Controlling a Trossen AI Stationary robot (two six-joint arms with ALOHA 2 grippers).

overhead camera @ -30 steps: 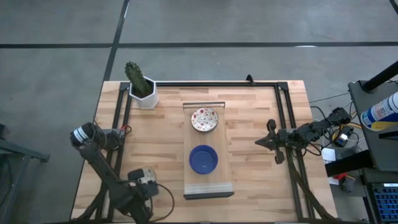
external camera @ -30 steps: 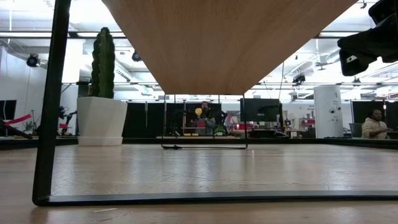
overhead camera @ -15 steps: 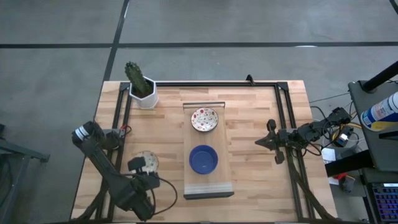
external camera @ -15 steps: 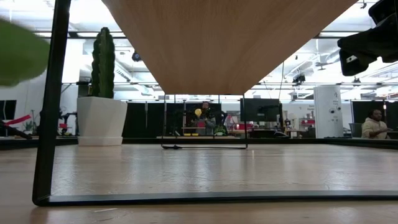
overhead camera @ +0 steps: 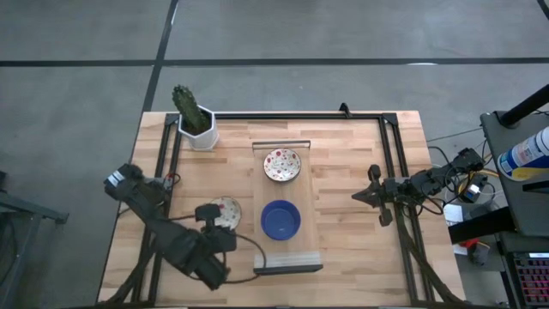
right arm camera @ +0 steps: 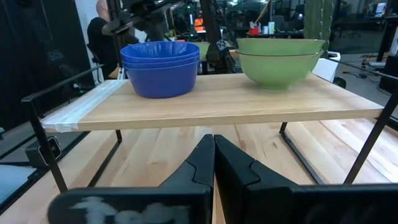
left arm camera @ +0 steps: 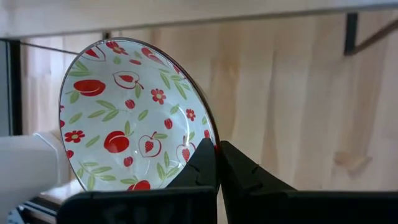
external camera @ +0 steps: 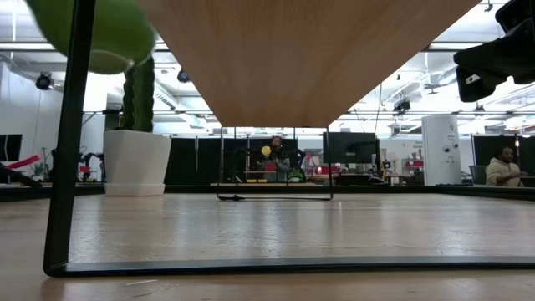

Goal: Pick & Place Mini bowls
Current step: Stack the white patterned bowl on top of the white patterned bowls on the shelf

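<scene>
A mini bowl, cream-white inside with red fruit and green leaves and green outside, is in my left gripper, just left of the raised wooden shelf. On the shelf stand a stack of patterned bowls, green outside, and a stack of blue bowls. My right gripper waits shut, right of the shelf, holding nothing. My left gripper pinches the bowl's rim between its two fingers, one on the inner face and one on the outer. The fingers reach steeply down from the table's near-left side. The bowl is lifted clear of the table, its open side up in the high view.
A white pot with a green cactus stands at the far left corner. A black metal frame runs round the table top, and the shelf's black legs stand on it. People sit in the room behind.
My left gripper has carried the bowl from the near-left part of the table toward the far right, up to the shelf's left side. In the low view the bowl's green underside has come in from the left, high above the table.
</scene>
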